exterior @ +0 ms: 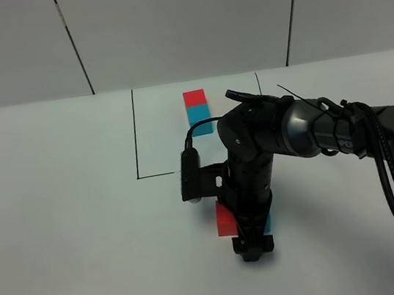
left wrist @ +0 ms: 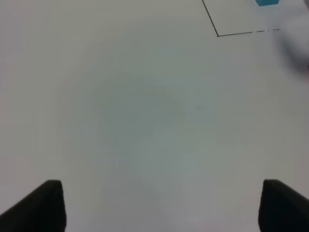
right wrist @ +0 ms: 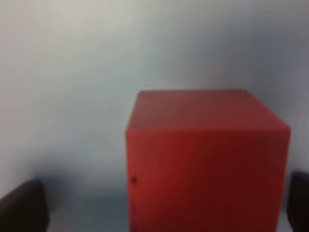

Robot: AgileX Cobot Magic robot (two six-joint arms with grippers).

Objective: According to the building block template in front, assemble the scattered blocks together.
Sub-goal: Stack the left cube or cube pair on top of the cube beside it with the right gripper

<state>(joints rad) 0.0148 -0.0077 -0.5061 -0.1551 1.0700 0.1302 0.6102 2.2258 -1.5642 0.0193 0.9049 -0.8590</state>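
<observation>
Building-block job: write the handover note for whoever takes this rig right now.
Left gripper: open, empty, over bare table.
Right gripper: open, low at the table, with the loose red cube just ahead between its fingertips, not clamped.
Template: red joined to cyan, inside the black outline.
Loose cyan cube: a sliver shows on the far side of the right arm from the red cube; the arm hides whether they touch.
Done: no confirmed join.
Left: press the two loose cubes together to match the template, then check.
</observation>
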